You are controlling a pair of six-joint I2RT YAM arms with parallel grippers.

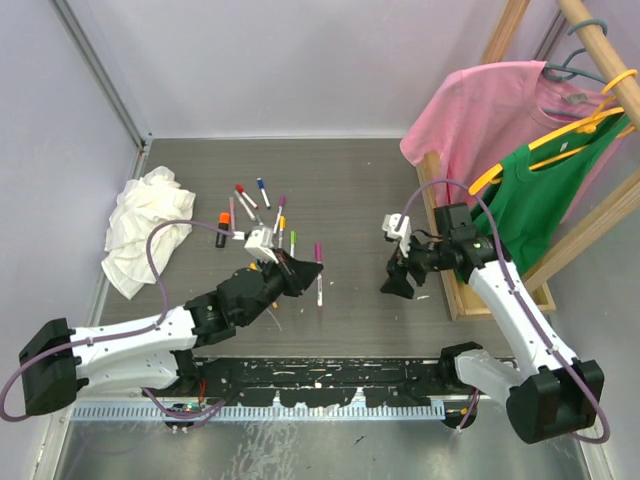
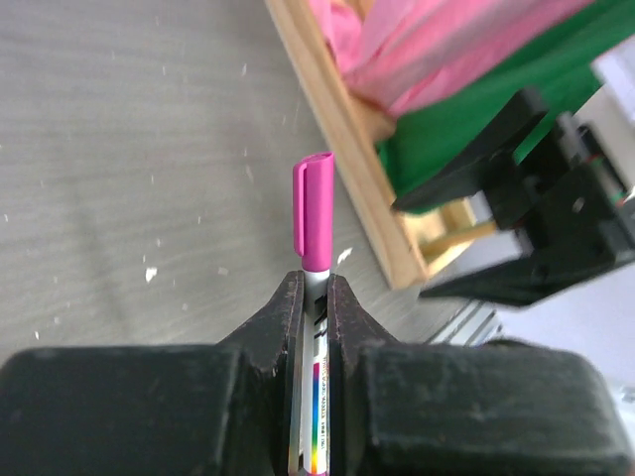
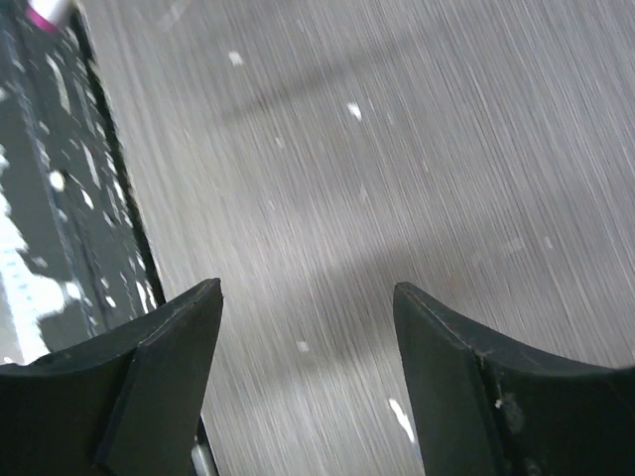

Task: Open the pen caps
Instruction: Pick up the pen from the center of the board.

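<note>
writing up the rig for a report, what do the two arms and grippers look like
The left arm and right arm have white shells and black joints, each with a looping purple cable. The left gripper and right gripper are black, with two wedge-shaped fingers.

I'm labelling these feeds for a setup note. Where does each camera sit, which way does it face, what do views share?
Top external: above and behind the bases, looking down on the grey wood-grain table; the left arm and right arm show.
Left wrist: on the left arm, looking along the shut left gripper at its clamped magenta-capped white pen; the right gripper beyond.
Right wrist: on the right arm, looking down between its open black fingers at the table.
Shared: top and left-wrist views both show that pen.
</note>
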